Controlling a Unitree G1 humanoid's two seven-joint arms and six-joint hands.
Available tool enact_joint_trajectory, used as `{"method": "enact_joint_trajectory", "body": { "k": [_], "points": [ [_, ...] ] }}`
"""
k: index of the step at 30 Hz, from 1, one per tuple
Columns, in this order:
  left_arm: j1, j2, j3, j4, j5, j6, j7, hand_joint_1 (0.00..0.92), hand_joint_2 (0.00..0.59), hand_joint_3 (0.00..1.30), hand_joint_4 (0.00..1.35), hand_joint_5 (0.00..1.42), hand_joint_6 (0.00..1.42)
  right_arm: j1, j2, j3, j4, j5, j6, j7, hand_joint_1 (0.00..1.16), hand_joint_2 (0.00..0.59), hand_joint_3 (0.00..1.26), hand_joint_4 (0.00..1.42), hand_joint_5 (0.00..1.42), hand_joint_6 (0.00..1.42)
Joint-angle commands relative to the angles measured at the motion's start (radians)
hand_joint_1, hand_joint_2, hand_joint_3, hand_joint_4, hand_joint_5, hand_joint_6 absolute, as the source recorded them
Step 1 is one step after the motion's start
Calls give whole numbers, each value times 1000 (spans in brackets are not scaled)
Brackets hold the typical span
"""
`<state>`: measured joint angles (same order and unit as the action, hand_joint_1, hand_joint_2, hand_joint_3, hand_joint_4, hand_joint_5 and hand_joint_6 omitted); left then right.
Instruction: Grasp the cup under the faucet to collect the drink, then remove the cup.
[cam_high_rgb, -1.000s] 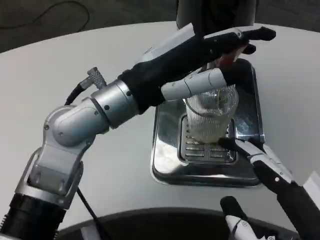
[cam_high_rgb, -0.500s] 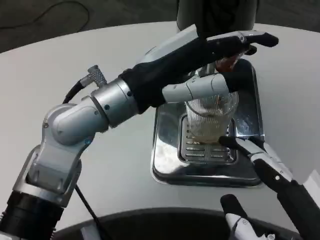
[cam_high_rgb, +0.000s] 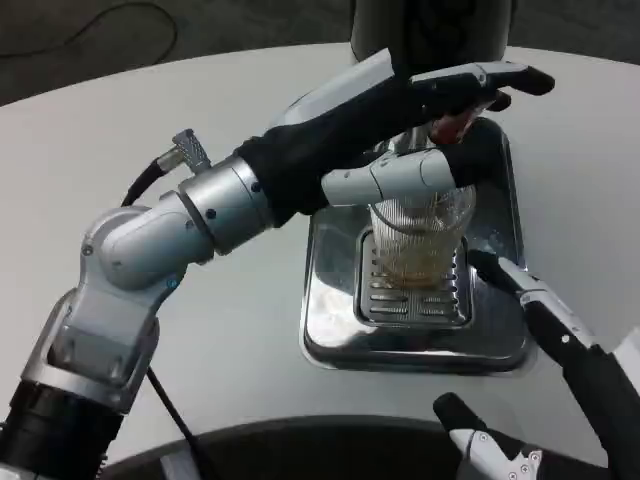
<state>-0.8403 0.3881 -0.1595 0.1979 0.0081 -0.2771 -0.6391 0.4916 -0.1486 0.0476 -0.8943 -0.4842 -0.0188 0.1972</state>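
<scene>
- The ribbed glass cup (cam_high_rgb: 418, 235) stands on the drip tray (cam_high_rgb: 330, 330) under the faucet, with some drink in it.
- The left hand (cam_high_rgb: 420, 130) reaches over the cup; I cannot tell whether it grips.
- The right hand (cam_high_rgb: 545, 320), fingers apart and holding nothing, is just beside the cup and may tip it and spill.

Even, fairly bright overhead light; frame mostly sharp, slightly soft.

White table (cam_high_rgb: 150, 130) reads flat grey-white, darkening at the far left corner. Steel drip tray (cam_high_rgb: 330, 330) carries hard glare and mirror patches along its near rim and right wall. Left forearm (cam_high_rgb: 215, 210) shows soft highlights, with faint shadow on the table beneath. Ribbed glass cup (cam_high_rgb: 420, 240) glints. Near right edge slightly blurred.
</scene>
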Motion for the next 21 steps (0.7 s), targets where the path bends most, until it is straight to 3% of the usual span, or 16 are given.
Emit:
{"method": "enact_joint_trajectory", "body": {
  "k": [1,8,21],
  "points": [
    [19,22,-28,19,29,-1,-39,0,25,208,67,135,8,-24,34,-10,57,12,10,-54,875,246,77,65,27,59],
    [16,26,-33,26,35,-12,-38,0,20,200,67,128,5,-76,55,-4,153,36,-12,-116,878,195,25,9,0,68],
    [10,25,-43,44,45,-27,-23,0,19,189,67,124,0,-290,131,26,468,45,-86,-314,874,173,0,0,0,36]
  ]
}}
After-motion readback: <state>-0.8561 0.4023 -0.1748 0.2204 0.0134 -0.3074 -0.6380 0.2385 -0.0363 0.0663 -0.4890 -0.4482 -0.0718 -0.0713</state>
